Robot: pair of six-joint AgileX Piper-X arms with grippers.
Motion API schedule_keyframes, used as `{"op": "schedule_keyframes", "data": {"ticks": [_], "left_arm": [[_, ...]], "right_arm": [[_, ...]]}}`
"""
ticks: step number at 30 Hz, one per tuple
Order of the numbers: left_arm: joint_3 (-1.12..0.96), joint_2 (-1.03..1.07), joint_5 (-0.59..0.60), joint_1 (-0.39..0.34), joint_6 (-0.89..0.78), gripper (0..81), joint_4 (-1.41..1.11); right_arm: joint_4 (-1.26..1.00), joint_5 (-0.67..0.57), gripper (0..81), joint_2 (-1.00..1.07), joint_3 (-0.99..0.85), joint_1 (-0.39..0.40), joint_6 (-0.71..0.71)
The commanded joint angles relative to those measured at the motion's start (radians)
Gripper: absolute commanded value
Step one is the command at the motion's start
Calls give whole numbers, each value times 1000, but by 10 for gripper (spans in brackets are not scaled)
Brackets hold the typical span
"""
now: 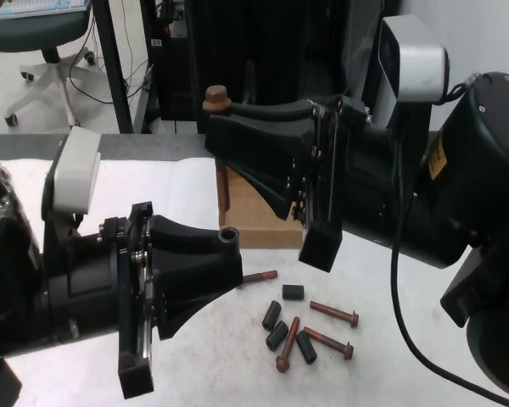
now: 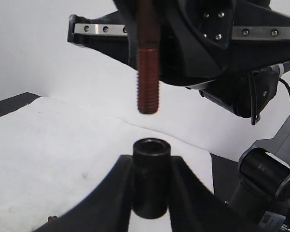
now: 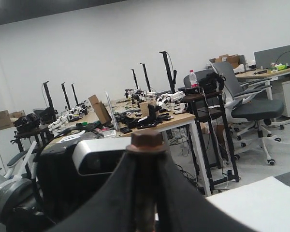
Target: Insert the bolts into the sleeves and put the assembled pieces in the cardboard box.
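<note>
Left gripper [image 2: 151, 166]: clamped on one black sleeve [image 2: 151, 186], upright, bore open upward. Right gripper [image 1: 218, 127]: clamped on one rust-brown bolt [image 2: 147, 72], hex head up, threaded tip down, hanging just above the sleeve mouth, not touching. Step, as judged: insertion, not yet begun. Next move calls for centring the tip on the bore, then a straight descent. Box [image 1: 259, 225]: high view, 1 o'clock of held sleeve. Loose bolts [image 1: 332, 314] and sleeves [image 1: 273, 315]: bench [image 1: 195, 356], 4 o'clock of held sleeve.

The rust-brown threaded metal bolt [image 2: 147, 79], above the left pincer [image 2: 151, 186], looks dull and rough. The black cylindrical sleeve [image 2: 151, 162] between its matt plastic fingers [image 2: 104, 208] is smooth, faintly glossy.
</note>
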Motion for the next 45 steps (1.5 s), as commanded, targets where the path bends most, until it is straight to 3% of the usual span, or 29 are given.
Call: {"op": "schedule_keyframes", "data": {"ticks": [1,25,36,45], "left_arm": [[-12,0,0,-1,-1,3,-18],[-12,0,-4,43,-1,3,-21],[-12,0,70,43,-27,3,-24],[-12,0,38,43,-27,3,-26]], "right_arm": [[-5,-7,8,-1,-11,-1,-4],[58,-52,8,-1,-11,-1,-21],[58,-21,8,-1,-11,-1,-38],[58,-29,8,-1,-11,-1,-44]]}}
